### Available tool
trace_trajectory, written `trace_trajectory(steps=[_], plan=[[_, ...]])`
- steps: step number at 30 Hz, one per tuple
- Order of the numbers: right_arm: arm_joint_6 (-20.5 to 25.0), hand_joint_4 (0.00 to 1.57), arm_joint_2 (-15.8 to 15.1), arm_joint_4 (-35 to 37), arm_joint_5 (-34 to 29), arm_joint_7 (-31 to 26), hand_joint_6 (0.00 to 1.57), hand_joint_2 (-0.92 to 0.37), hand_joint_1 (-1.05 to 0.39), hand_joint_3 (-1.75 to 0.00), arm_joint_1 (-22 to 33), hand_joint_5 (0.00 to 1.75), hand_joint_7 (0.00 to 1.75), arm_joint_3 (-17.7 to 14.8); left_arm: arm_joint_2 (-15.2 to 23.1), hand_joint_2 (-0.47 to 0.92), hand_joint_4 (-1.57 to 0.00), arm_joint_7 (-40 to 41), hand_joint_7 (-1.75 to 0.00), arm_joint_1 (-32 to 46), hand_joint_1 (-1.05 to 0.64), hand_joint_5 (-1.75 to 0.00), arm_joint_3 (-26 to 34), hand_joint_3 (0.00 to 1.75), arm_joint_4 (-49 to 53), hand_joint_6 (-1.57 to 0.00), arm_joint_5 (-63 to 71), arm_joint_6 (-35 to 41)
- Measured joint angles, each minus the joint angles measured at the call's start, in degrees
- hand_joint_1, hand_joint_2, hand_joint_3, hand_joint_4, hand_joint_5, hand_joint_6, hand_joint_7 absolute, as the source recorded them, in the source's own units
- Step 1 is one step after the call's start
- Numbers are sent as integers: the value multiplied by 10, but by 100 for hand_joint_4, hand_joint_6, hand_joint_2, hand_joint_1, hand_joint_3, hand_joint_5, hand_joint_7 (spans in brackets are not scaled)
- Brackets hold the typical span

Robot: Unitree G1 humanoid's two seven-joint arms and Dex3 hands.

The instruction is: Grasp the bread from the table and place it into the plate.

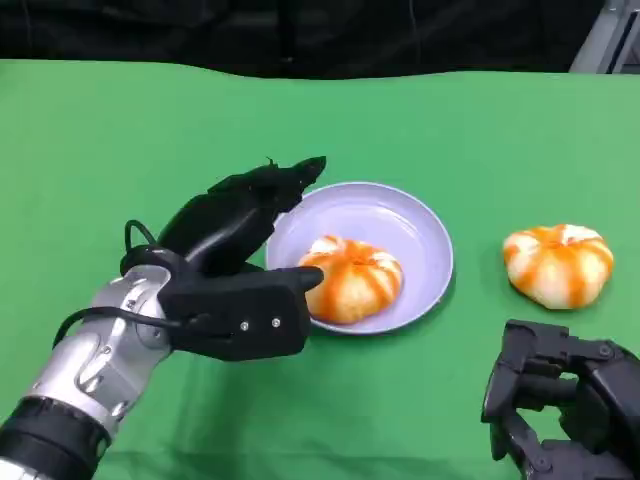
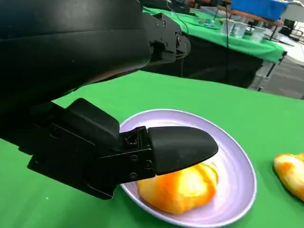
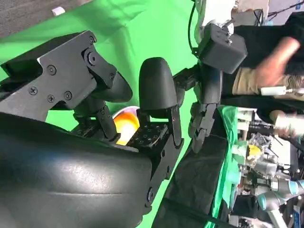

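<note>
Head view, with both wrist views: one bread [image 1: 349,279] already lies in the lilac plate [image 1: 420,225], toward its near-left rim; a second bread [image 1: 558,262] lies on the green table [image 1: 150,140], well apart from the plate on its right side; I judge the task part done, since one piece is placed and this second piece is not yet lifted.

My left hand [image 1: 235,275] hovers at the plate's left edge; its fingers are spread and grip nothing; one fingertip [image 2: 183,147] stands just above the plated bread in the left wrist view, and whether it touches the crust I cannot tell; the upper fingers reach over the far-left rim of the plate.

My right hand [image 1: 565,405] sits low at the near right, close to the bread on the table but apart from it; its fingers look loosely curled with nothing between them, though I cannot tell for certain whether they are closed; in the right wrist view a patch of orange crust shows between them.

What is left, in my judgement: draw the left hand away from the plate, bring the right hand onto the remaining bread, and carry it leftward into the free half of the plate.

Surface: a smooth green cloth, dark beyond its far edge. Room: further green-covered tables carrying containers, other robot equipment, and a person's hand [image 3: 278,59] beside them.
</note>
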Motion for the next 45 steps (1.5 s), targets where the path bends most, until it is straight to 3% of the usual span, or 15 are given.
trace_trajectory(steps=[18, 23, 37, 38, 39, 41, 45], plan=[[7, 79, 0, -1, 1, 0, 79, -56, 2, -120, 1, 174, 146, 1, 6, 92, 0, -33, 0, 19, -105, 0, 23, 86, -38, -1, -42, -3], [9, 78, 1, -3, 0, -4, 78, -56, 2, -120, 4, 175, 147, 3, 11, 92, 0, -58, -3, 68, -95, 0, 59, 72, -108, -10, -99, -3], [9, 78, 1, -5, 0, -5, 78, -57, 2, -119, 4, 175, 147, 6, 13, 92, 0, -81, -2, 90, -95, 0, 75, 71, -141, -11, -116, 6], [9, 79, 1, -5, 0, -5, 78, -57, 2, -120, 4, 175, 148, 6, 13, 92, -32, -81, -7, 90, -61, -9, 75, 44, -141, -37, -116, 6], [9, 79, 1, -5, 0, -4, 78, -57, 2, -120, 1, 175, 148, 7, 13, 92, -43, -91, -8, 103, -50, -11, 86, 34, -161, -46, -137, 15], [8, 79, 1, -4, 0, -5, 78, -57, 2, -120, 3, 175, 148, 5, 14, 92, -53, -120, -8, 156, -40, -12, 120, 26, -233, -54, -211, 30], [8, 79, 1, -2, 0, -5, 78, -57, 2, -119, 0, 175, 148, 6, 18, 92, -56, -147, -7, 204, -37, -11, 150, 24, -293, -56, -261, 60]])
